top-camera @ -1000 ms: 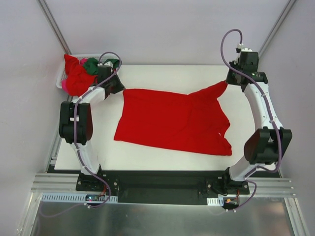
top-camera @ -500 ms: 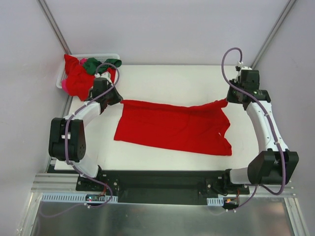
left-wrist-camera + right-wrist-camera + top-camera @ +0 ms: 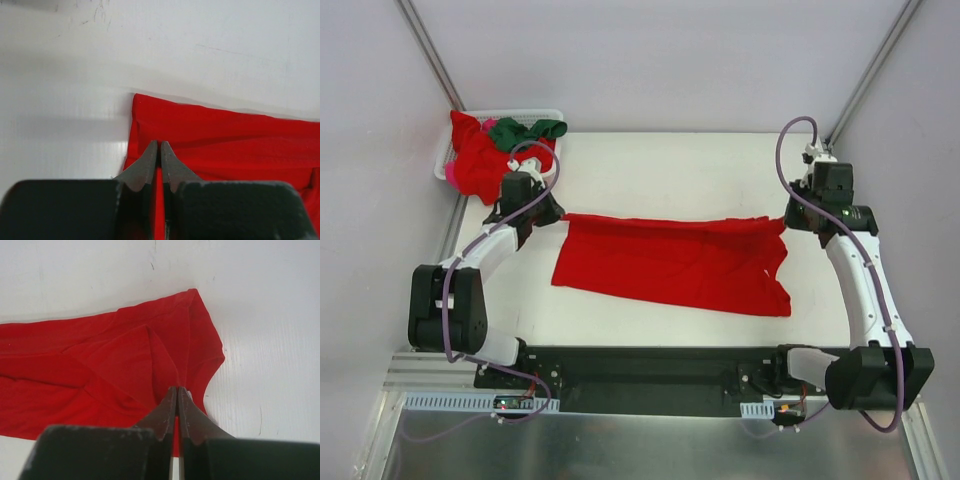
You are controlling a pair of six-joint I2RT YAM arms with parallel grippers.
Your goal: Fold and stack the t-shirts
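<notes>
The big red cloth t-shirt (image 3: pixel 670 265) lies spread on the white table (image 3: pixel 670 170). The left gripper (image 3: pixel 159 145) pinches its far left corner. The right gripper (image 3: pixel 177 390) pinches its far right corner. Farther back, red and green shirts (image 3: pixel 480 165) fill a white plastic basket (image 3: pixel 545 113).

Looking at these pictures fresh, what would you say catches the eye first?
A big red t-shirt lies stretched across the middle of the white table, its far edge pinched at either end by the left gripper and the right gripper. At the far left corner, a basket holds more shirts, red and green.
</notes>
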